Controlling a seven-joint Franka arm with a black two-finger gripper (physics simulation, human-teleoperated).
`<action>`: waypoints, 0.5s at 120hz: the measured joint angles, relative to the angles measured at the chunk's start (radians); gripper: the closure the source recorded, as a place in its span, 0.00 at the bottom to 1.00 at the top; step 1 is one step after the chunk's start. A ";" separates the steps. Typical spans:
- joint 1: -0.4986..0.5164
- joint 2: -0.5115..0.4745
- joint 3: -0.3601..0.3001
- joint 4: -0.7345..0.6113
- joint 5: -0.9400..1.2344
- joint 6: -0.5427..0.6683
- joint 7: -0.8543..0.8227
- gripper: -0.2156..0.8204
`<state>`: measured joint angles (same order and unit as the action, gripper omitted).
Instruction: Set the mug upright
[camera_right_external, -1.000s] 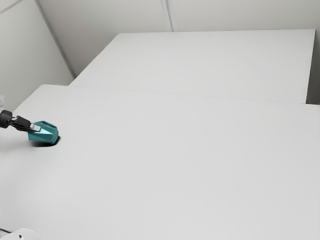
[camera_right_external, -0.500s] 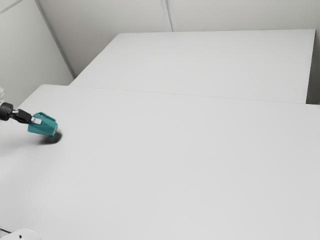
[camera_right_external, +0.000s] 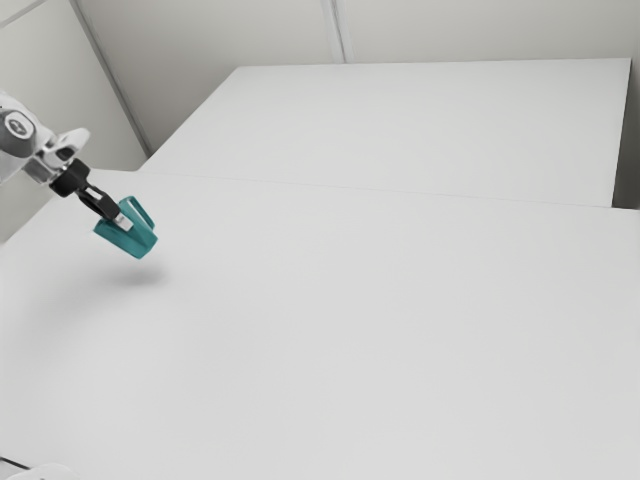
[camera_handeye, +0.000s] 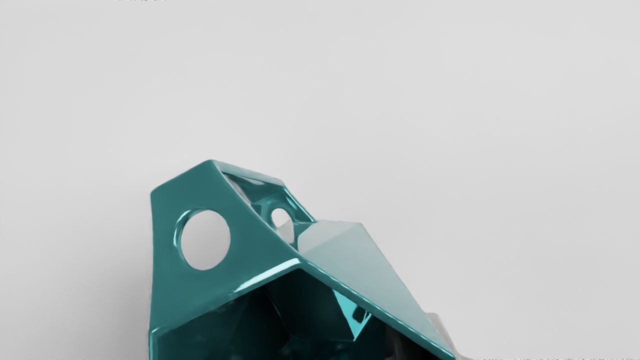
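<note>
Mug (camera_handeye: 175, 287) in distant side, close wrist views

I work in a plain indoor room, though whether it is a lab, an office or a home I cannot tell. Pale walls (camera_right_external: 215, 35) meet at a corner, a narrow seam (camera_right_external: 338, 30) runs up one of them, and beyond my smooth white tabletop (camera_right_external: 350, 330) lies another broad white surface (camera_right_external: 400, 130).

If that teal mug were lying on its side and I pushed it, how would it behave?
The mug would probably slide or rock rather than roll freely, given its flat, angular faces. It looks stiff, its edges crisp even while held in the jaws. The glossy finish hints that it may be slippery.
</note>
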<state>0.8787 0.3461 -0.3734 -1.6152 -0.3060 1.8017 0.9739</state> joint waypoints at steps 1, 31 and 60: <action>0.000 -0.010 -0.005 -0.012 0.006 0.007 -0.003 0.97; -0.003 -0.205 -0.175 -0.252 0.136 0.173 -0.127 0.97; -0.001 -0.271 -0.286 -0.363 0.174 0.262 -0.276 0.97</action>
<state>0.8778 0.0753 -0.6598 -1.9780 -0.1320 2.0632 0.6974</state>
